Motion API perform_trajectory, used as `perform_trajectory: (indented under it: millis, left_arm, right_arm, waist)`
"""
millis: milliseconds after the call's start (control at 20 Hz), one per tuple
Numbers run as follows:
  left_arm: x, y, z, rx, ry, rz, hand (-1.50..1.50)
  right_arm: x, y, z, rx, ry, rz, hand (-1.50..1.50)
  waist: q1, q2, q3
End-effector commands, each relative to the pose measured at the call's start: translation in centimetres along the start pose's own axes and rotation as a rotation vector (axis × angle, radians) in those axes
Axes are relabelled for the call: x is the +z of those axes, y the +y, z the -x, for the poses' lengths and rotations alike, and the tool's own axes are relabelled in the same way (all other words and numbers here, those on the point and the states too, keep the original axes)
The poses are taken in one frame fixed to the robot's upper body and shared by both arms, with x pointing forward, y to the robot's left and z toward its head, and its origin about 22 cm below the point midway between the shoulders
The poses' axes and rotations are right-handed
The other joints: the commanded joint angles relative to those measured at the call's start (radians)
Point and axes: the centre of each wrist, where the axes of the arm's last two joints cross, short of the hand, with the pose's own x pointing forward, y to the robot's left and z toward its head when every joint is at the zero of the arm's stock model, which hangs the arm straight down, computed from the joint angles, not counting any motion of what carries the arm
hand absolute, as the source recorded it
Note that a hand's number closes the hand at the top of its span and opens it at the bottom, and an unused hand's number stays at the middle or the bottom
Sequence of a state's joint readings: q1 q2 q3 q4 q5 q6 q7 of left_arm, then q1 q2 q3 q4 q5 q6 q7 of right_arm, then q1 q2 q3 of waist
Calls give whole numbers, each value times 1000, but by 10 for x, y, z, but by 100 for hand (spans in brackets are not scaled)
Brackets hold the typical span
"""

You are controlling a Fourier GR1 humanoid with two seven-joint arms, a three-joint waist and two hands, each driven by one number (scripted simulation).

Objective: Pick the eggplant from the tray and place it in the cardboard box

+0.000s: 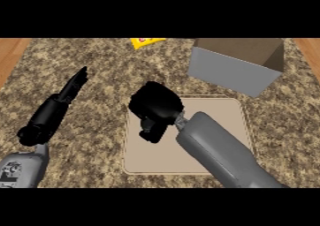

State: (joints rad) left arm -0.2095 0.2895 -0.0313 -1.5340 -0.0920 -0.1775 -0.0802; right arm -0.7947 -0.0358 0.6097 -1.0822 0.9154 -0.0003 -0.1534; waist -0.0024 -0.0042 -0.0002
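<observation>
The right black hand point(156, 110) hangs curled over the left part of the flat beige tray point(221, 119), hiding any eggplant beneath it, so its hold can't be told, with the open grey cardboard box point(231, 70) up-right, while the straight-fingered left hand point(58, 103) rests apart.

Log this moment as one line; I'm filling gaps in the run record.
right robot hand: curled, over tray | eggplant: hidden | left robot hand: open, resting left | cardboard box: upright, open, beyond tray

The tray point(228, 110) lies on the desk point(91, 114) centre, the cardboard box point(236, 70) behind it toward the far right corner.
</observation>
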Motion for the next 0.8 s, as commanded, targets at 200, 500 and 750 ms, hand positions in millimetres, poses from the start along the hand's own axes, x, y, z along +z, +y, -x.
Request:
perform_trajectory:
  millis: [200,500,750]
  left_arm:
    - [2,3,2,6,23,-36,0]
    - [6,7,4,10,-10,-8,0]
    - [-3,-8,2,6,6,0,0]
  right_arm:
    - [20,-77,7,-98,236,295,150]
    - [27,-123,46,-185,492,433,150]
    - [33,-120,79,-184,593,482,150]
  waist:
    - [-21,-4,0]
    - [2,4,0]
    - [7,7,0]
